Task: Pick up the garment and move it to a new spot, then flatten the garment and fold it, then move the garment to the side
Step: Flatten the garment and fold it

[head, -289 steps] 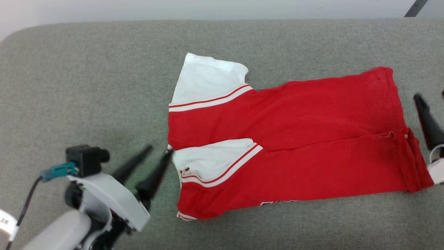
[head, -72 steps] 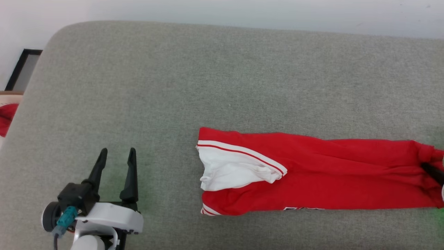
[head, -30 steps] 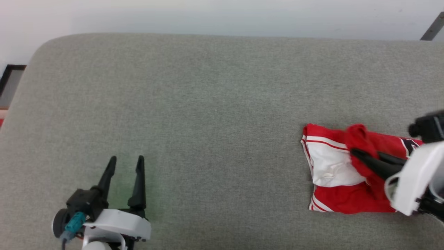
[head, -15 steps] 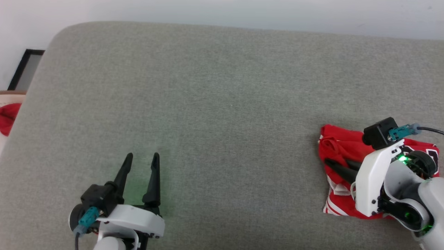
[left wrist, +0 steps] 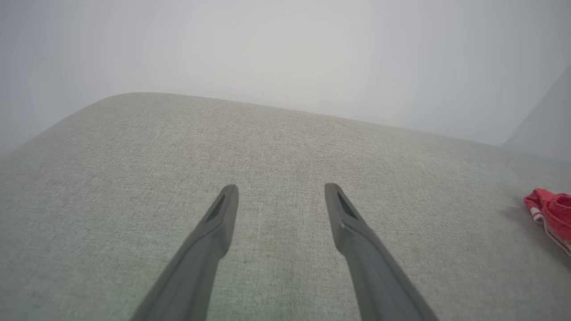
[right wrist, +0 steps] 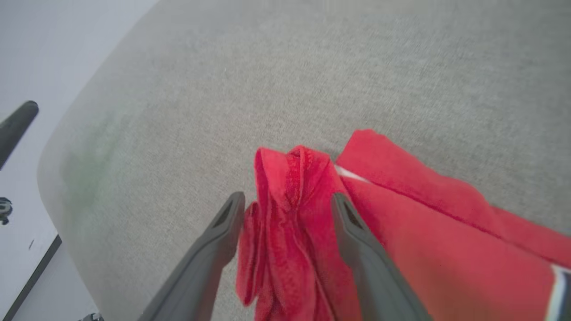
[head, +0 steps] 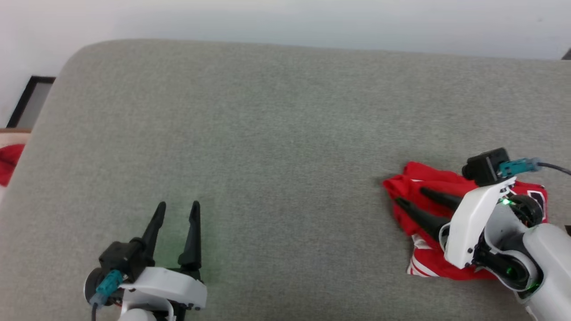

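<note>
The garment [head: 415, 183] lies folded in a compact red bundle at the right of the grey cushioned surface [head: 267, 133]. Its white-and-red striped trim [head: 419, 267] shows at the near corner. My right gripper [head: 409, 197] rests on the bundle's left end. It is open, and a bunched red fold [right wrist: 290, 187] lies loose between its spread fingers. The rest of the garment [right wrist: 424, 232] spreads out to their right. My left gripper [head: 177, 205] stands open over bare cushion at the lower left, far from the garment [left wrist: 551, 211]. Nothing lies between the left gripper's [left wrist: 281, 189] fingers.
The cushion's rounded left corner [head: 67, 58] drops off to the floor. A red item [head: 6, 162] and a dark frame [head: 26, 96] lie beyond that edge. A pale wall [head: 285, 18] runs behind the cushion.
The long folded garment was doubled over, its hem end carried onto the sleeve end by my right gripper. Since half a second ago that gripper's fingers have spread apart. The left gripper stays open.
</note>
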